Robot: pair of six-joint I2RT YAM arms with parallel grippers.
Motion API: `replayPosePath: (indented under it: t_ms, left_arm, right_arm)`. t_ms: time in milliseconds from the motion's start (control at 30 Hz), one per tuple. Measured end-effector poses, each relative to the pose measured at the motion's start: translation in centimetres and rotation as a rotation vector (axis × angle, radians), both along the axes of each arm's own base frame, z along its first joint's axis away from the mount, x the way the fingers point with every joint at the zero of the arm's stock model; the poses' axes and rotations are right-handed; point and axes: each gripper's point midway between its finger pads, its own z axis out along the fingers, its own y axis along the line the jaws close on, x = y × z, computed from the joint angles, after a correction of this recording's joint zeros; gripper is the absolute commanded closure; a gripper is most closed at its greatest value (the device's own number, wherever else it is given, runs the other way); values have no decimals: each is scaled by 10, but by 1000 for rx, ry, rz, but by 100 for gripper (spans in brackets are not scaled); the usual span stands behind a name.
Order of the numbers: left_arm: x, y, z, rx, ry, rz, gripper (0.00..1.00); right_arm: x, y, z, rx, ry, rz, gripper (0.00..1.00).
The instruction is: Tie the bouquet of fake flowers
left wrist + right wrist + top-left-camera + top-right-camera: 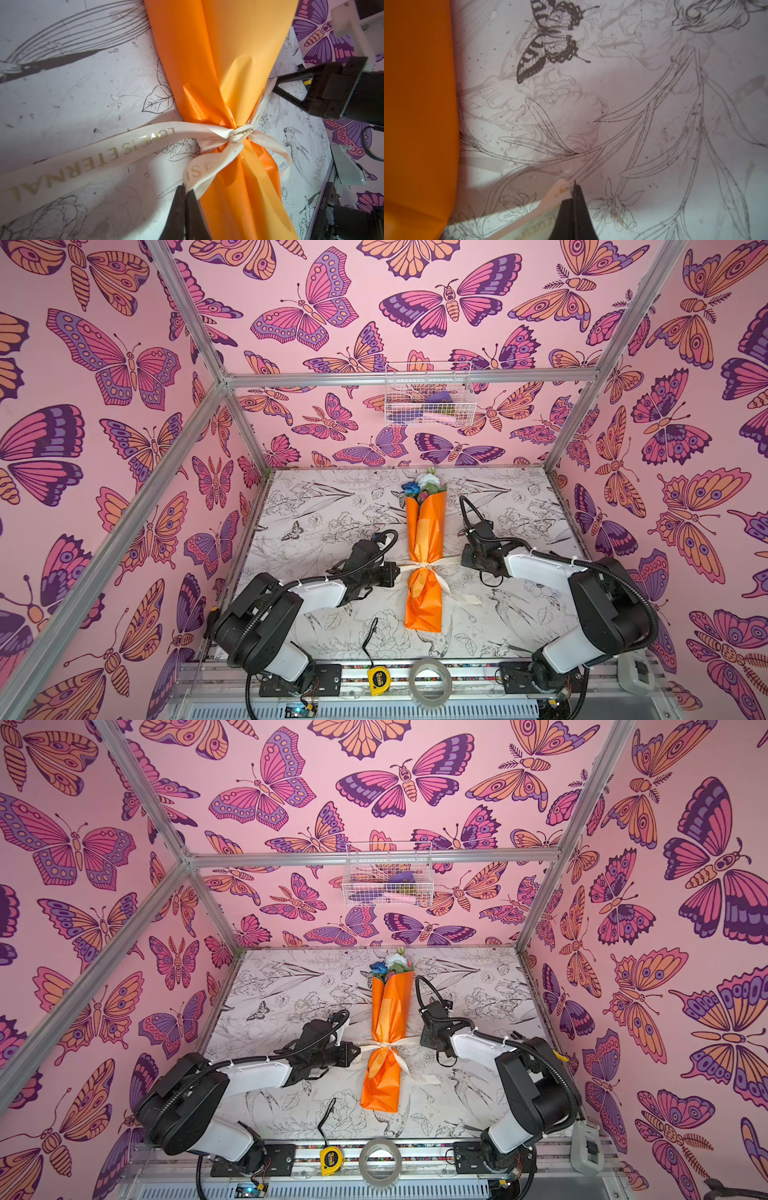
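The bouquet of fake flowers is lying lengthwise at the middle of the table, blooms pointing toward the back wall, with the cream ribbon knotted around the lower part of its orange wrap. The left gripper is pinching the ribbon just left of the knot, jaws closed. The right gripper is pinching the ribbon on the right side, jaws likewise closed.

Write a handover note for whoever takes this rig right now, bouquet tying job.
Left gripper: shut on the ribbon, left of the knot.
Right gripper: shut on the other strand, right of the knot.
Bouquet: lying on the table, blooms toward the back wall.
Done: ribbon wrapped around the orange wrap and knotted, paper cinched.
Left: probably snug the knot, then release both strands.
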Motion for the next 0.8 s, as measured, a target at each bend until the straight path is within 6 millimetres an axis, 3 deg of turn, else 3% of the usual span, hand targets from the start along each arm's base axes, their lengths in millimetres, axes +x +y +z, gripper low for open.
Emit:
replayPosePath:
  t_ms: [233,800]
  left_arm:
    - [5,-6,2,-11,-2,-9,100]
    - [6,-4,-3,-31,30,39,100]
  right_arm:
    - [13,-4,-2,-6,19,14,100]
    - [17,-11,-2,60,49,28,100]
